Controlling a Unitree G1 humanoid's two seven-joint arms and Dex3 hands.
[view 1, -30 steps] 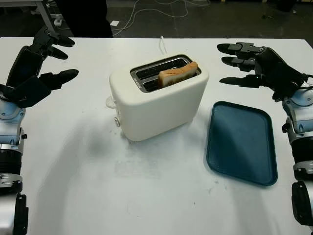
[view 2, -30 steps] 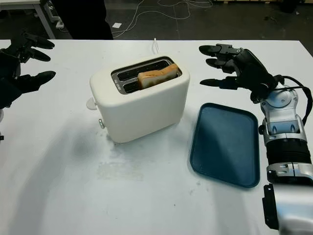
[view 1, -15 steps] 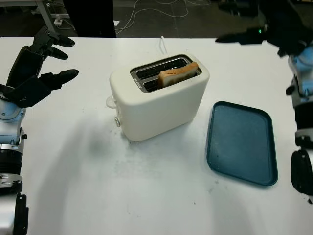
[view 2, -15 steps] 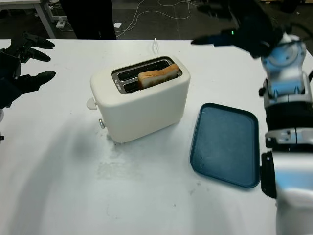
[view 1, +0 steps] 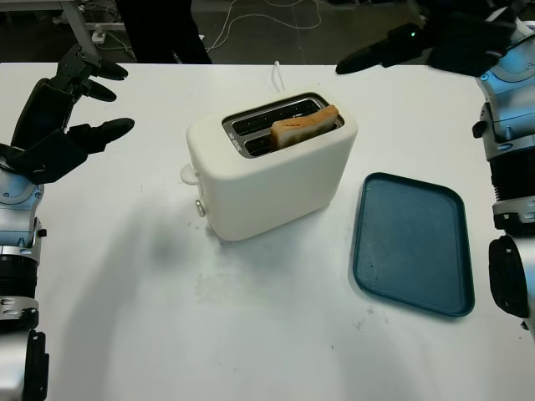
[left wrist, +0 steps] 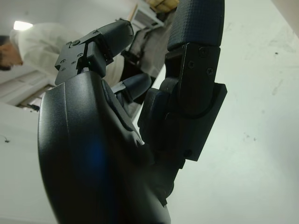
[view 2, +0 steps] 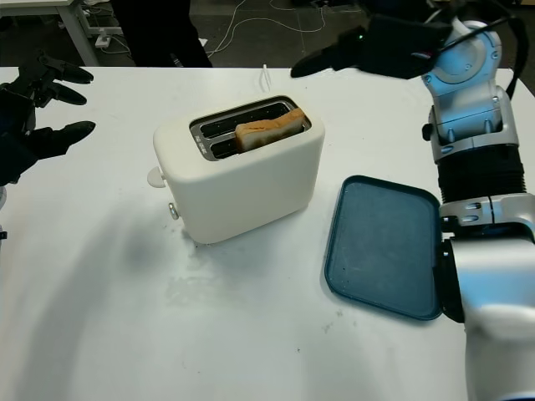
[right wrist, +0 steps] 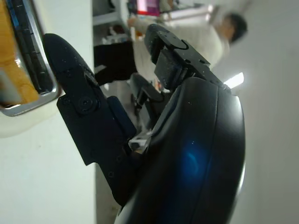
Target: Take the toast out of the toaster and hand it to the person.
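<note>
Toast [view 1: 305,127]: stands in the near slot of the toaster [view 1: 272,167], top edge proud.
Handling: judged light, crumbly; pinch the exposed crust gently.
Right hand [view 2: 368,50]: raised beyond the toaster, empty, fingers extended.
Left hand [view 1: 58,117]: parked far left, open.
Tray [view 1: 414,242]: beside toaster.

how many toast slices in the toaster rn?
1. One slice of toast sticks up from the nearer slot of the toaster, leaning toward its tray-side end. The farther slot looks empty from above, though a slice sitting low in it could be hidden.
</note>
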